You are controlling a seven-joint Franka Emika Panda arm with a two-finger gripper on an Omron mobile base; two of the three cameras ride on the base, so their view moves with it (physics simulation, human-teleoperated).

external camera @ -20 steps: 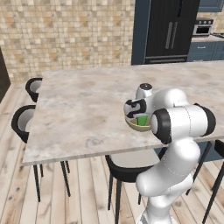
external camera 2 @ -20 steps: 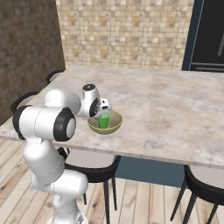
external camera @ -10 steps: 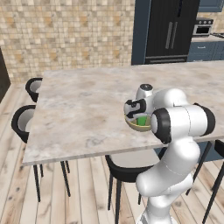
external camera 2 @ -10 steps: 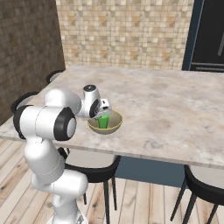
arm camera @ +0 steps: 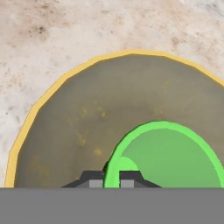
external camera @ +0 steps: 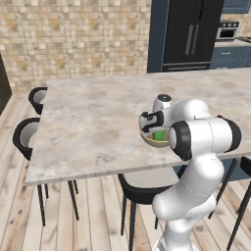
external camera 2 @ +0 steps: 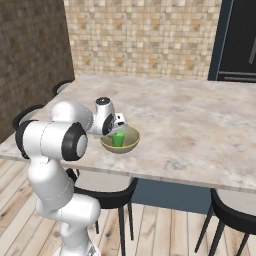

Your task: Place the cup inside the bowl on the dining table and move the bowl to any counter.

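Left base view: green cup [external camera: 159, 135] upright inside the olive bowl [external camera: 153, 140], on the marbled dining table near its front edge. Pincer [external camera: 156, 128] down at the cup's rim, above the bowl, partly masked by the white arm [external camera: 203, 137]. Dark chairs [external camera: 24, 137] along the left side of the table, another [external camera: 142, 191] tucked under the front edge. Tan tiled wall [external camera: 73, 39] behind, dark fridge [external camera: 193, 32] to the right of it, wooden floor [external camera: 88, 220] below.

Right base view: same bowl [external camera 2: 120, 143] near the table's [external camera 2: 190, 125] front edge, cup [external camera 2: 118, 139] standing in it, toward the arm's side. Pincer [external camera 2: 118, 131] right over the cup, hand tilted down from the left. White arm [external camera 2: 52, 142] rising at the left. Dark chair [external camera 2: 232, 215] at the lower right, under the table's edge.

Hand view: bowl's inside [arm camera: 87, 113] with its yellow rim curving across the top and left, marbled table [arm camera: 52, 35] beyond. Cup [arm camera: 168, 155] seen from above, mouth open, sitting low and right within the bowl. Pincer [arm camera: 112, 177] pressed nearly together on the cup's wall, one dark finger [arm camera: 92, 177] outside the green rim, the other inside, the thin wall pinched between them.
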